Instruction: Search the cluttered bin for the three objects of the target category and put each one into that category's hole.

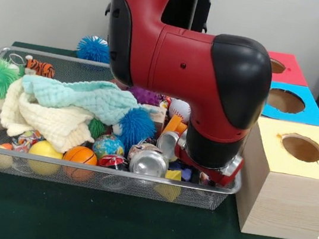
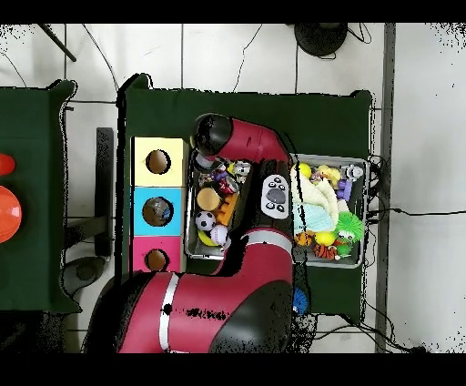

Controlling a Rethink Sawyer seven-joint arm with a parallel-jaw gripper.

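Green cloth covers the table (image 1: 131, 229) nearest the lens, and behind it the arm (image 1: 187, 57) plunges into the mesh bin (image 1: 108, 181) beside the yellow box (image 1: 285, 180). Its gripper (image 1: 210, 163) is buried among cans, so whether it grips anything cannot be told. Likely targets, such as the silver can (image 1: 148, 163), lie just beside it; a blind lift could spill neighbours.

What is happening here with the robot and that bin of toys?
A red and black robot arm is reaching down into the end of a wire bin nearest three wooden boxes. The bin is full of balls, cloths, cans and blocks. The yellow box, blue box and red box each have a hole on top. The arm hides its gripper, so no grasp can be confirmed.
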